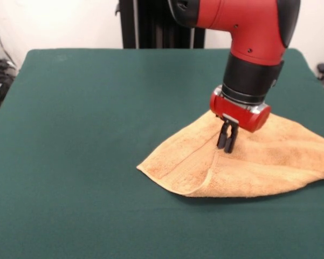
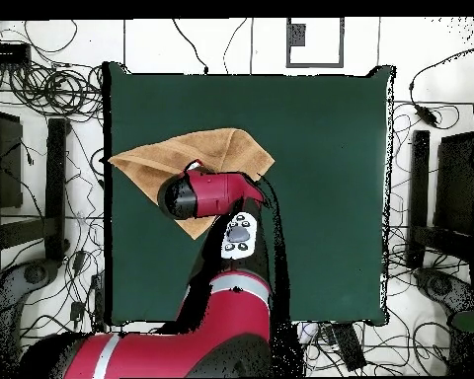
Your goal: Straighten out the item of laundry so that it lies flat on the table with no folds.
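Dark green cloth covers the table (image 1: 86,135), and I see it bare over most of its width. Around it, in the overhead view, I see a pale floor strewn with black cables (image 2: 53,94) and dark stands at both sides.

I see the orange-tan towel (image 1: 269,167) lying near 1 side edge of the table, partly running out of the front picture at the right. It is not flat: 1 corner points toward the table's middle, a flap is folded over along the near edge, and a raised crease runs up from that fold toward the gripper. Woven bands show faintly along the folded part.

My gripper (image 1: 227,145) points straight down onto the towel, tips at the cloth on the crease, fingers (image 1: 222,141) drawn narrow, close together. I cannot tell whether they pinch any fabric.

Open cloth stretches wide on the towel's other side.
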`<state>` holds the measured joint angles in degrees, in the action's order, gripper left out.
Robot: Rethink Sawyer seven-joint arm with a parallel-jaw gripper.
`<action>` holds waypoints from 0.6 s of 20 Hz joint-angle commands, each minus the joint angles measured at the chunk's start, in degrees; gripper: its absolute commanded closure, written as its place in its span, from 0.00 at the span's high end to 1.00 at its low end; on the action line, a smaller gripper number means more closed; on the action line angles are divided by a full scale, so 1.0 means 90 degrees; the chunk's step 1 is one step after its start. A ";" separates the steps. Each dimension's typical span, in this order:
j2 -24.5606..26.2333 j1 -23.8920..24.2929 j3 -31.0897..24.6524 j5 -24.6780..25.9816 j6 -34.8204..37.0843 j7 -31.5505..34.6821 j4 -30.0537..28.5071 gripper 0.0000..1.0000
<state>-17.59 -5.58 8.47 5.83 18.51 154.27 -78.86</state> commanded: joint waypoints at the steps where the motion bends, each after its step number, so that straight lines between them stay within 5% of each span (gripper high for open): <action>1: 0.0263 -0.0129 -0.0255 -0.0291 -0.0068 0.0731 -0.0155 0.00; 12: 0.0156 -0.0030 -0.0354 -0.0317 0.0151 0.0602 -0.0194 0.00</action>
<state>-17.55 -5.65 8.57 5.65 18.51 154.27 -78.86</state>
